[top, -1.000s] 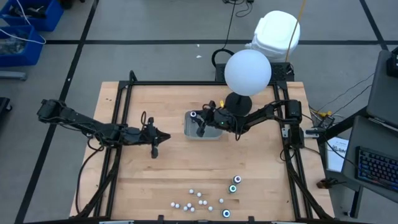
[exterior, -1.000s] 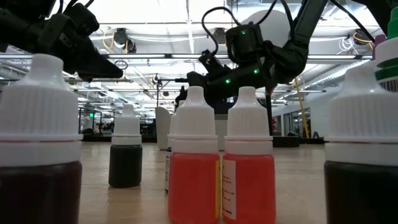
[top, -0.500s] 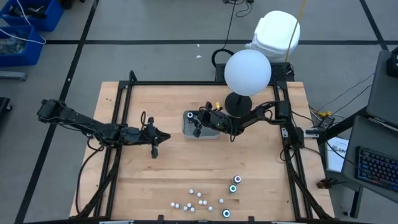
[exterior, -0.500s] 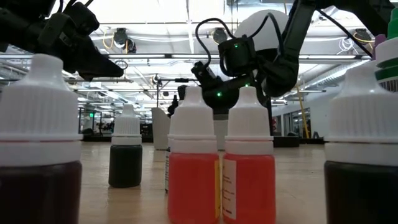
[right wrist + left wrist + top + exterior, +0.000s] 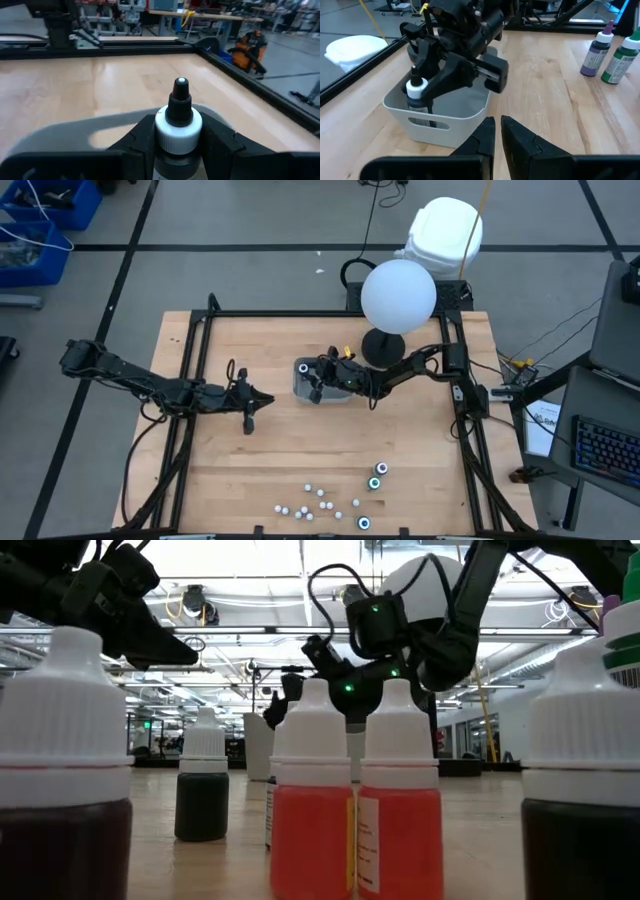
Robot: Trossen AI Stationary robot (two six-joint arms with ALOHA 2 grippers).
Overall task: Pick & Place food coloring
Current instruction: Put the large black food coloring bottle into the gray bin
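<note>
Only blurred, unreadable label on red food coloring bottle (image 5: 400, 802), low view.

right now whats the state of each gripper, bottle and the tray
right gripper: shut on held bottle, inside the tray
held bottle: upright, capped, gripped
grey tray: upright on the table
left gripper: shut, empty, beside the tray
remaining bottles: standing at the table's near edge

2 black jointed arms (image 5: 150, 385) with looping cables and green lights.
</note>
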